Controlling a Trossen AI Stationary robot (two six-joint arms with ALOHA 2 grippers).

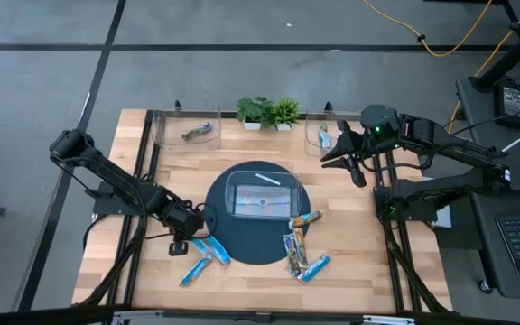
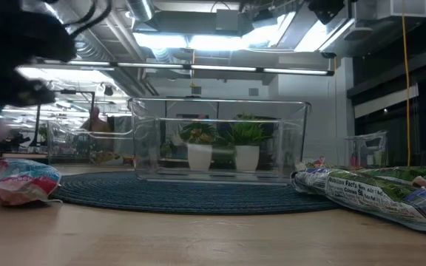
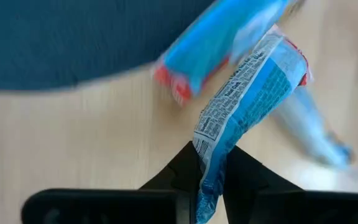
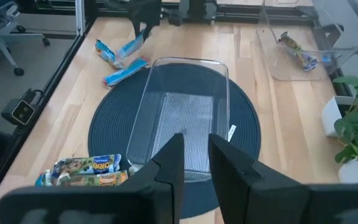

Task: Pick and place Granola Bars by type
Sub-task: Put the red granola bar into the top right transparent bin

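My left gripper (image 1: pixel 188 235) (image 3: pixel 211 182) is at the near left rim of the dark round mat, shut on a bright blue granola bar (image 3: pixel 247 93). Two more blue bars (image 1: pixel 216 251) (image 1: pixel 195 270) lie flat beside it on the mat's edge and the wood. Four bars lie at the mat's near right: three orange-brown multicoloured ones (image 1: pixel 303 219) (image 1: pixel 293 248) and a blue one (image 1: pixel 314 267). One multicoloured bar (image 1: pixel 196 133) lies in the far left clear bin, and a blue one (image 1: pixel 324 137) in the far right bin. My right gripper (image 1: pixel 332 159) (image 4: pixel 196 155) hovers by the far right bin, open by a narrow gap and holding nothing. My left gripper pinches the blue bar's crimped end (image 3: pixel 207 163) between its two fingers, which lie along the bar. The bar sticks out beyond the fingertips, bent a little, and in the right wrist view it (image 4: pixel 135 41) hangs slanted below the gripper, seemingly clear of the table.
A clear rectangular bin (image 1: pixel 262 196) stands in the middle of the round mat (image 1: pixel 215 203). Two small potted plants (image 1: pixel 269 111) sit at the far edge between the two far bins. Bare wood lies on the table's near left (image 1: pixel 116 262) and near right.
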